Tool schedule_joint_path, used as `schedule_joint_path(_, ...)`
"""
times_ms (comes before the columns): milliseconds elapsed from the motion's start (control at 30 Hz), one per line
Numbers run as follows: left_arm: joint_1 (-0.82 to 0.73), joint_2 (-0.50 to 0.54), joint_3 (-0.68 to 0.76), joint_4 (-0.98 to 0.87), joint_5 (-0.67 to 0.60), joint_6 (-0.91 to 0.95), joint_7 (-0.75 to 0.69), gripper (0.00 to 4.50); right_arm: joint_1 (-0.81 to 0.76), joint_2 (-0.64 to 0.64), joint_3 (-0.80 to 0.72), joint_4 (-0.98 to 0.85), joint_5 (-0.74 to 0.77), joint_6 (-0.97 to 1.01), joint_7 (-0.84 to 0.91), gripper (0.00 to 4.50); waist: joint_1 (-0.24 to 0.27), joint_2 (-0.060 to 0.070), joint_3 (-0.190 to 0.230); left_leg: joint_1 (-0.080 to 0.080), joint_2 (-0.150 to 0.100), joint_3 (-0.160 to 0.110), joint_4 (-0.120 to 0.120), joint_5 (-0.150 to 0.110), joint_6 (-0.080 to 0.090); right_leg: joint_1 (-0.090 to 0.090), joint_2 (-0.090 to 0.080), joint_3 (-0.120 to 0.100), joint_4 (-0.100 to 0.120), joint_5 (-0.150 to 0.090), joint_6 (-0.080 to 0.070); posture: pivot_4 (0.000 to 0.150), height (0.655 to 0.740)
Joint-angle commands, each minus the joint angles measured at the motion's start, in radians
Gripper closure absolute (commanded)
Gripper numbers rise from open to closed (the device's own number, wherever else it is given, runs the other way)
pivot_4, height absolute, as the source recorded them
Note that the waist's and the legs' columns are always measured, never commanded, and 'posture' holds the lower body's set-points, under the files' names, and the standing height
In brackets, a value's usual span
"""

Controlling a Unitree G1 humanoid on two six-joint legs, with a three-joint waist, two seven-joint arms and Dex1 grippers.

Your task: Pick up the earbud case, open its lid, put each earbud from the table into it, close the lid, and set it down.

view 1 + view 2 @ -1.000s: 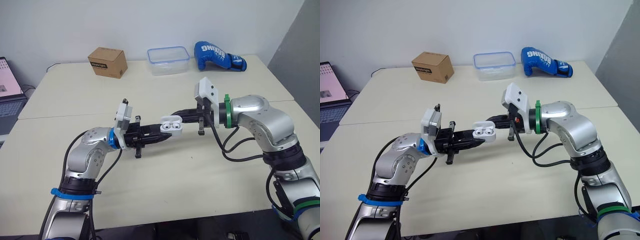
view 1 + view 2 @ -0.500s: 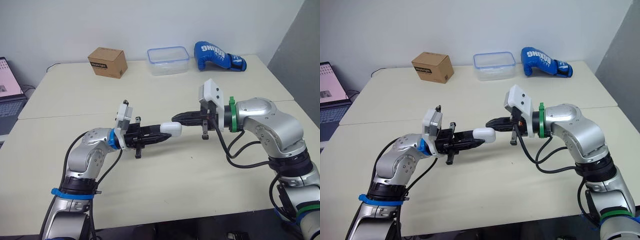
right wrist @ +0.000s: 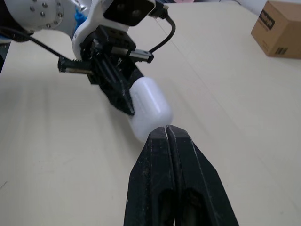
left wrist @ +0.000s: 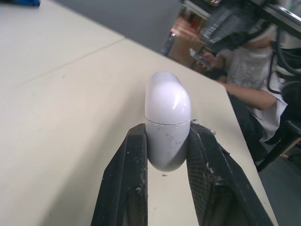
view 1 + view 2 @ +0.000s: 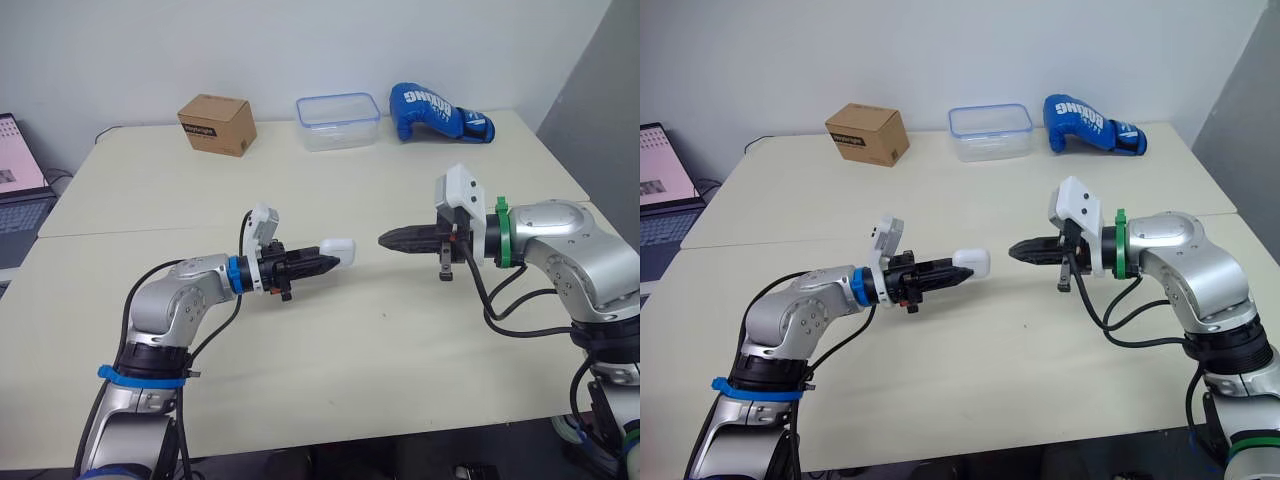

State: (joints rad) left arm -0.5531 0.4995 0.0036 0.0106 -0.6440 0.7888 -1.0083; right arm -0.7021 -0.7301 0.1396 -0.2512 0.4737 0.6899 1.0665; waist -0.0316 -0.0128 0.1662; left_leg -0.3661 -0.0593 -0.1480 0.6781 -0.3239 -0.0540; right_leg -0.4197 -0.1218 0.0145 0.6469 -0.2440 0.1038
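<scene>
The white earbud case [image 5: 338,250] has its lid closed and is held just above the table's middle. My left gripper [image 5: 325,260] is shut on its lower half, one finger on each side, as the left wrist view shows on the case [image 4: 167,122]. My right gripper [image 5: 385,240] is shut with nothing in it. It points at the case from the right with a small gap between them. In the right wrist view its closed fingertips [image 3: 166,129] sit just short of the case [image 3: 149,110]. No loose earbuds lie on the table.
A cardboard box [image 5: 215,123], a clear plastic container [image 5: 337,120] and a blue boxing glove [image 5: 438,112] line the table's far edge. A laptop [image 5: 15,165] stands off the left side. A seated person [image 4: 244,75] is by the table's near right corner.
The case lid, open a second ago with both earbuds inside, is now closed. My right gripper has drawn back to the right, and the left arm has lowered the case slightly.
</scene>
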Motion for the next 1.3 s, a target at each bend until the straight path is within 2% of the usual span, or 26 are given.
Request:
schedule_joint_path(33,-0.059,-0.024,0.009,0.062,-0.04,0.131,0.05,3.75,0.017,-0.012,-0.042,-0.008,0.006,-0.023,0.0,4.46,0.0,0.0,0.0,0.0,0.0,0.0,0.0,0.0,0.0,0.0,0.0,0.0,0.0,0.0,0.0,0.15,0.7307)
schedule_joint_path(267,-0.17,-0.093,-0.012,0.262,-0.026,0.264,0.074,3.75,0.059,-0.027,-0.063,-0.015,0.006,-0.016,-0.015,4.46,0.001,0.0,0.0,0.0,0.0,0.0,0.0,0.0,0.0,0.0,0.0,0.0,-0.001,0.0,0.0,0.15,0.7307)
schedule_joint_path(533,-0.273,-0.141,-0.024,0.493,0.059,0.242,0.094,3.75,0.109,-0.052,-0.085,-0.042,0.006,0.002,-0.04,4.46,0.001,0.0,0.0,0.0,-0.001,0.0,0.0,0.0,0.0,0.0,0.0,0.0,-0.001,0.0,0.0,0.15,0.7307)
schedule_joint_path(1000,-0.288,-0.132,-0.046,0.579,0.167,0.232,0.113,3.75,0.128,-0.056,-0.077,-0.027,-0.004,0.005,-0.075,4.46,0.0,0.0,0.0,0.0,-0.001,0.001,0.001,0.0,0.0,0.0,0.0,0.0,0.0,0.0,0.0,0.15,0.7307)
schedule_joint_path(1067,-0.288,-0.128,-0.052,0.581,0.177,0.22,0.108,3.02,0.126,-0.056,-0.075,-0.021,-0.006,0.003,-0.073,4.5,0.0,0.0,0.0,0.0,-0.001,0.001,0.001,0.0,0.0,0.0,0.0,0.0,0.0,0.0,0.0,0.15,0.7307)
schedule_joint_path(1300,-0.256,-0.082,-0.061,0.54,0.201,0.23,0.1,0.92,0.127,-0.051,-0.065,-0.013,-0.015,-0.003,-0.063,4.5,-0.001,0.0,0.0,0.001,0.0,0.001,0.001,0.0,0.0,0.0,0.0,0.0,0.001,0.0,0.0,0.15,0.7307)
